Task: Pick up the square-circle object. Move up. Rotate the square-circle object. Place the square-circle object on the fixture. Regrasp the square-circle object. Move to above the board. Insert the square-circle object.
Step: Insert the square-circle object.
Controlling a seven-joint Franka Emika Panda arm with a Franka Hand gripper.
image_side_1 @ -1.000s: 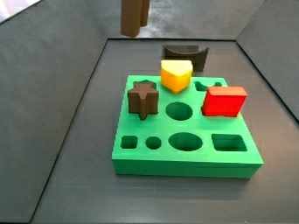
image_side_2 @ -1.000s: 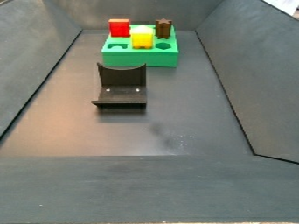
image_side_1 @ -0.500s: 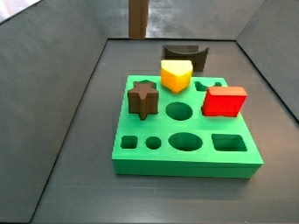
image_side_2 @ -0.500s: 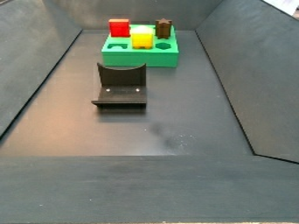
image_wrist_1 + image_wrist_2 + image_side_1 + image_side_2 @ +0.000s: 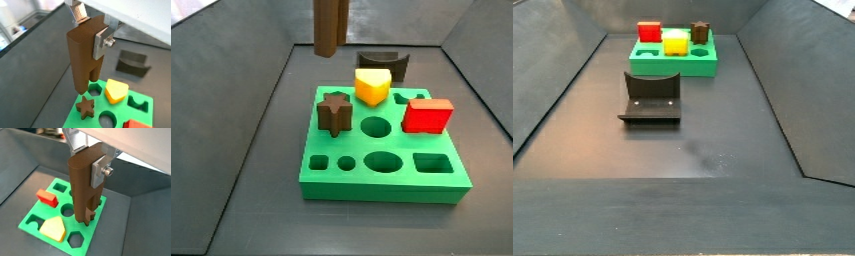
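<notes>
Clearly the pick-up, lift, rotation and regrasp look finished, since the long reddish-brown stepped peg, the square-circle object (image 5: 85,55), hangs upright in the two-finger gripper (image 5: 92,31), whose flat silver plates are clamped on its upper end in both wrist views. In a side view the same peg (image 5: 330,27) shows at the far top edge, well above the floor; the gripper itself is cut off there, and the other fixed camera shows neither.

The large bright green slab with cut-out holes, the board (image 5: 385,172), lies below and nearer. In a wrist view the peg's narrow lower tip (image 5: 87,217) hangs over the board (image 5: 40,212), apart from it. So I judge the move to above the board to be under way or nearly done, with the insertion still to come.

The dark, nearly black squat block with a scooped top, the fixture (image 5: 652,96), stands bare on the grey floor, well apart from the board. A dark brown star-shaped peg (image 5: 334,112), a yellow block (image 5: 372,86) and a red block (image 5: 428,115) already sit in the board. Several holes remain open, and which one fits the peg I cannot tell.

No brand, label or writing is legible anywhere.
</notes>
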